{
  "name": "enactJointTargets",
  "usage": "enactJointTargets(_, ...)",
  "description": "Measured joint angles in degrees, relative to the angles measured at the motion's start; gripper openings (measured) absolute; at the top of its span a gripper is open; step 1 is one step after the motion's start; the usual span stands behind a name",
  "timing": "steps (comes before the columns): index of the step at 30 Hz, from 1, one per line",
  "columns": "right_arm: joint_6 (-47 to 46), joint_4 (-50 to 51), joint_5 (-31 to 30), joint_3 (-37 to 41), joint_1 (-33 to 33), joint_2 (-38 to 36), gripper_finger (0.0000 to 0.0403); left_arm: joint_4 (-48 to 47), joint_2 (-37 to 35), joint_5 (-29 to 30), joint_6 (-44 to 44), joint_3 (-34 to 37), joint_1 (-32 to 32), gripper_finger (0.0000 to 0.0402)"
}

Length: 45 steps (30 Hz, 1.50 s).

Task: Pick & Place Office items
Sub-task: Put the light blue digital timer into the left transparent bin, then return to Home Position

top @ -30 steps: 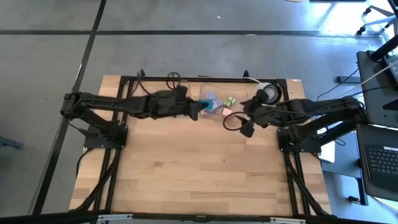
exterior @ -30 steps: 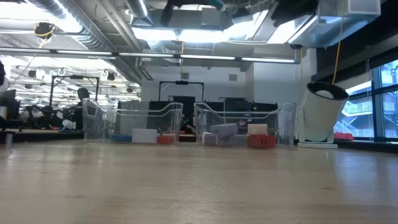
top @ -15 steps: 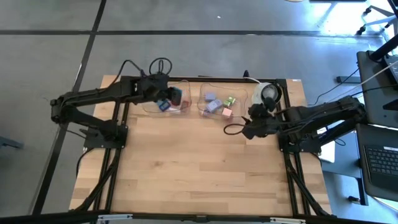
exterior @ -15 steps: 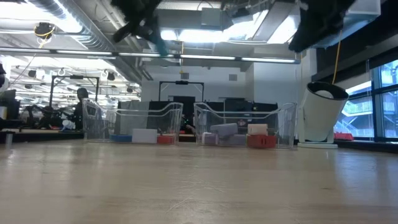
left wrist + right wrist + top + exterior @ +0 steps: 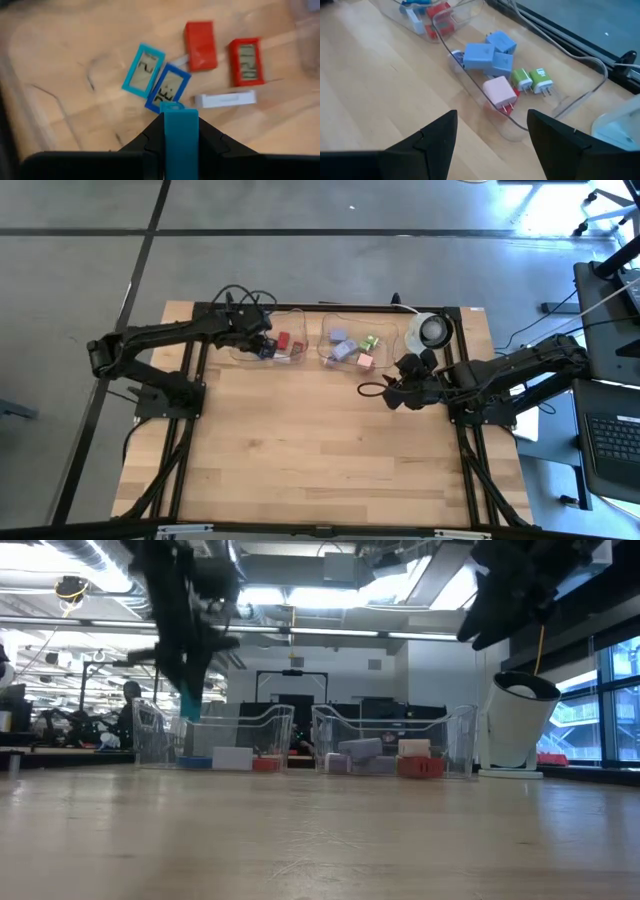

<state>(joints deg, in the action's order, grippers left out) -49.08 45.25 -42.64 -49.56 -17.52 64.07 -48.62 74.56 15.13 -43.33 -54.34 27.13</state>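
**Now holding teal over the left tray**

My left gripper (image 5: 179,131) hangs above the left tray (image 5: 262,356), jaws clamped on a teal piece (image 5: 180,140). Below it lie red, blue, teal and white office items (image 5: 201,45). My right gripper (image 5: 392,393) waits beside the right tray (image 5: 470,82), jaws parted, holding nothing.

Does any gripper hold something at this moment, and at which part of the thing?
The left gripper is shut on a teal piece, pinching its flat sides, above the left clear tray. The right gripper is open and empty.
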Motion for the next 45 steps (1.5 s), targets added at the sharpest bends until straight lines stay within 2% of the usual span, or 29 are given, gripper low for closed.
enactJointTargets(6,0.0,-0.8,0.0,0.0,0.0,0.0,0.0242,7.8,0.0,-2.2,-2.5,8.1,2.9,0.0059)
enactJointTargets(15,0.0,-0.7,0.0,0.0,0.0,0.0,0.0242,8.4,0.0,-1.0,-2.5,10.7,4.2,0.0065)
enactJointTargets(24,0.0,-0.7,0.0,0.0,0.0,0.0,0.0242,8.6,-0.2,-1.9,-2.4,10.7,4.2,0.0132)
enactJointTargets(28,0.0,-0.7,0.0,0.0,0.0,0.0,0.0242,7.6,-1.5,-4.8,0.2,9.0,4.9,0.0158)
enactJointTargets(33,3.2,-0.7,0.3,0.0,0.0,0.0,0.0242,6.3,-5.7,-7.5,2.8,3.6,5.4,0.0163)
enactJointTargets(37,8.2,-0.7,3.9,0.0,0.0,0.0,0.0242,7.1,-11.7,-6.8,4.7,-0.4,4.4,0.0151)
enactJointTargets(41,7.8,-0.7,8.4,0.0,0.0,0.0,0.0242,8.0,-19.2,-4.4,10.9,-3.2,1.8,0.0137)
enactJointTargets(45,7.7,-1.5,9.3,0.0,0.0,0.0,0.0242,7.7,-26.3,-4.5,15.5,-3.8,-0.2,0.013)
